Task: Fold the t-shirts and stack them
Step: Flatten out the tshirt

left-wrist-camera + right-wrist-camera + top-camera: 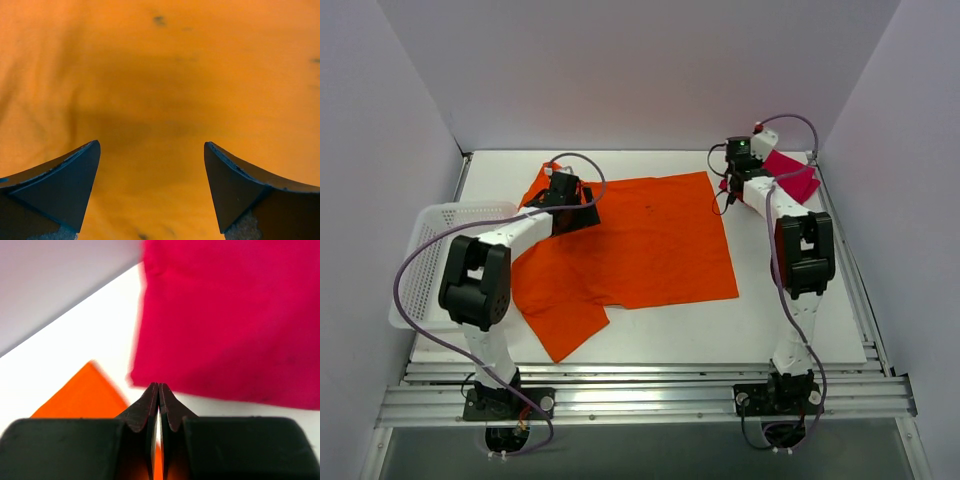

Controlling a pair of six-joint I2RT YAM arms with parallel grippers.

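Now we see the orange shirt (pixel 640 240) spread flat across the middle of the table (pixel 790 330), one sleeve pointing to the near left. Our left claw (pixel 150 145) hangs over its far left part, fingers spread wide with only orange cloth below them. The red shirt (pixel 795 178) lies folded in the far right corner, apart from the orange one. Our right claw (pixel 158 385) is pressed together, its tips pinching nothing, over the white strip between the orange shirt's far right corner and the red one. A basket (pixel 425 250) sits at the left edge.
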